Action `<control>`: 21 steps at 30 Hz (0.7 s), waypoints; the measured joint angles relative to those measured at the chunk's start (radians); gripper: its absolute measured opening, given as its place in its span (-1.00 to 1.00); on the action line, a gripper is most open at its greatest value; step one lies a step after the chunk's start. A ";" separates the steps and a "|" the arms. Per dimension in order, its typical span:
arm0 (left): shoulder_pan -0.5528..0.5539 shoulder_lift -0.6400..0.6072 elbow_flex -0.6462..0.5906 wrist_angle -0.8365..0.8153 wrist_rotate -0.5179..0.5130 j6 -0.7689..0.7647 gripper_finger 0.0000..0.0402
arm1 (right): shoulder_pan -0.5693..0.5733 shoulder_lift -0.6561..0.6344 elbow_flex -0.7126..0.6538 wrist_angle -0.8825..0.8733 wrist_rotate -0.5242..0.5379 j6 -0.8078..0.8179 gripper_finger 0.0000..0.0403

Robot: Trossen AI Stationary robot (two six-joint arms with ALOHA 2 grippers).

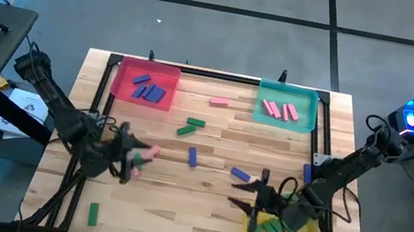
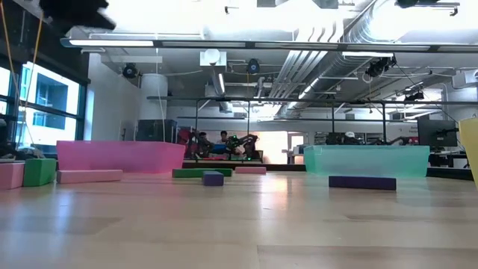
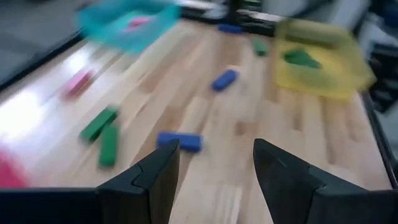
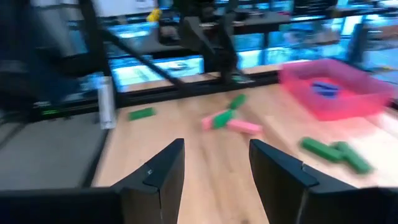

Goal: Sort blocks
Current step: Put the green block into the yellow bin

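The high view looks straight down on the whole worktop (image 1: pixel 210 146) and both arms. The low view sits at worktop height, facing level across it toward the pink tray (image 2: pixel 119 156) and teal tray (image 2: pixel 366 160), which the high view shares. Each wrist view looks close past its own fingers, across the worktop toward the far side.

both dark arms reach inward over the worktop, the left tool (image 1: pixel 128 160) and the right tool (image 1: pixel 253 204) each with fingers parted and holding nothing.
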 joint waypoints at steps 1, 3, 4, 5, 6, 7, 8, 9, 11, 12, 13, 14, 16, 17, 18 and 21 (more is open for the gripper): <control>0.000 -0.019 0.000 -0.063 -0.006 -0.084 -0.05 | -0.014 0.012 0.000 0.001 0.009 0.003 -0.18; 0.002 -0.042 0.000 -0.169 -0.007 -0.225 -0.06 | -0.044 0.041 0.000 0.014 0.009 0.017 -0.18; 0.002 -0.043 0.000 -0.213 -0.005 -0.270 -0.07 | -0.057 0.055 0.000 0.014 0.002 0.031 -0.18; 0.002 -0.042 0.000 -0.252 0.008 -0.299 -0.08 | -0.071 0.070 0.000 0.014 -0.008 0.052 -0.18; 0.002 -0.036 0.000 -0.279 0.036 -0.324 -0.10 | -0.082 0.086 0.000 0.015 -0.025 0.068 -0.18; 0.002 -0.027 0.000 -0.297 0.077 -0.346 -0.11 | -0.091 0.100 0.000 0.014 -0.039 0.087 -0.18; 0.002 -0.013 0.000 -0.304 0.124 -0.356 -0.13 | -0.099 0.114 0.000 0.014 -0.058 0.105 -0.18; 0.002 0.002 0.000 -0.303 0.172 -0.359 -0.14 | -0.105 0.125 0.000 0.014 -0.075 0.118 -0.18; 0.002 0.042 0.000 -0.301 0.262 -0.359 -0.17 | -0.115 0.145 0.000 0.015 -0.100 0.136 -0.18; 0.001 0.067 0.000 -0.301 0.308 -0.358 -0.18 | -0.117 0.153 0.000 0.021 -0.110 0.137 -0.18; 0.002 0.093 0.000 -0.302 0.359 -0.345 -0.19 | -0.118 0.162 0.000 0.029 -0.114 0.136 -0.18; 0.002 0.121 0.000 -0.302 0.410 -0.315 -0.20 | -0.118 0.168 0.000 0.039 -0.116 0.136 -0.18; 0.000 0.188 0.000 -0.311 0.506 -0.224 -0.21 | -0.118 0.172 0.000 0.055 -0.117 0.130 -0.18; -0.002 0.220 0.000 -0.322 0.550 -0.183 -0.22 | -0.118 0.172 0.000 0.058 -0.117 0.129 -0.18; -0.005 0.252 0.000 -0.338 0.584 -0.162 -0.23 | -0.118 0.172 0.000 0.057 -0.117 0.128 -0.18; -0.004 0.328 0.000 -0.385 0.648 -0.185 -0.26 | -0.118 0.172 0.000 0.059 -0.117 0.110 -0.18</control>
